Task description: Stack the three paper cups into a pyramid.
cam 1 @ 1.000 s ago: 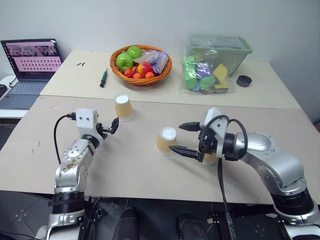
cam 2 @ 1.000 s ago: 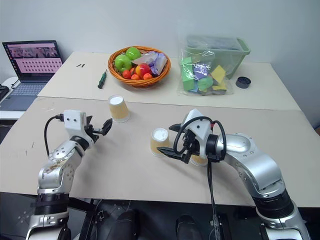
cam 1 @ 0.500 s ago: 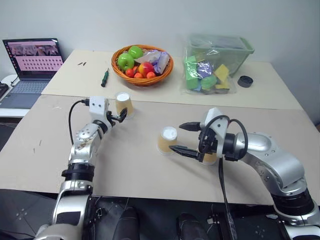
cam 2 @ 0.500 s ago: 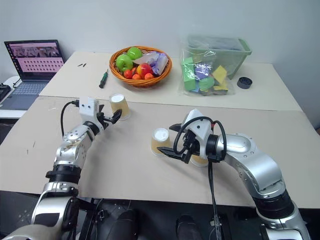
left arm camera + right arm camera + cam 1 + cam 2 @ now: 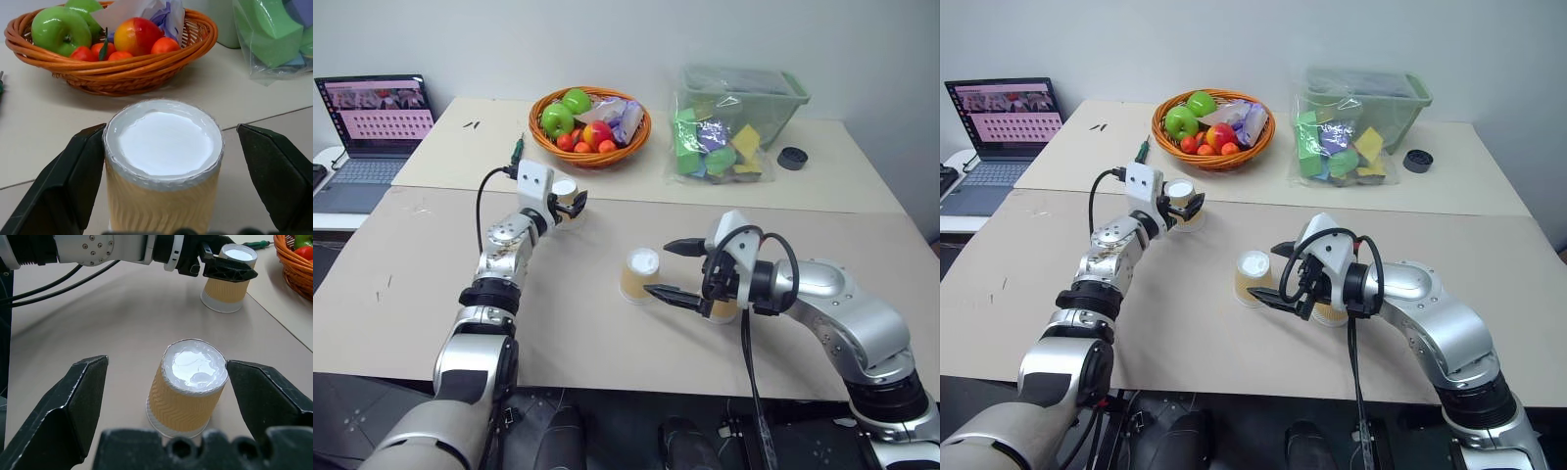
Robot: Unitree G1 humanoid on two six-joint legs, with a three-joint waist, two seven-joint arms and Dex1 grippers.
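My left gripper (image 5: 164, 161): fingers spread, straddling far cup (image 5: 164, 161), inverted, near fruit basket (image 5: 117, 68). My right gripper (image 5: 166, 396): fingers spread, flanking middle cup (image 5: 188, 387), inverted. Third cup (image 5: 724, 310): behind right gripper, mostly hidden. All on table (image 5: 578, 323).

Two beige tables (image 5: 607, 343) stand before a plain pale wall (image 5: 862, 39).

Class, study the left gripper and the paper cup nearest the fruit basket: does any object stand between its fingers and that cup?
Nothing visible does. The left gripper is open with the upside-down cup already between its two fingers. The fruit basket stands on the table beyond the cup, out of the way.
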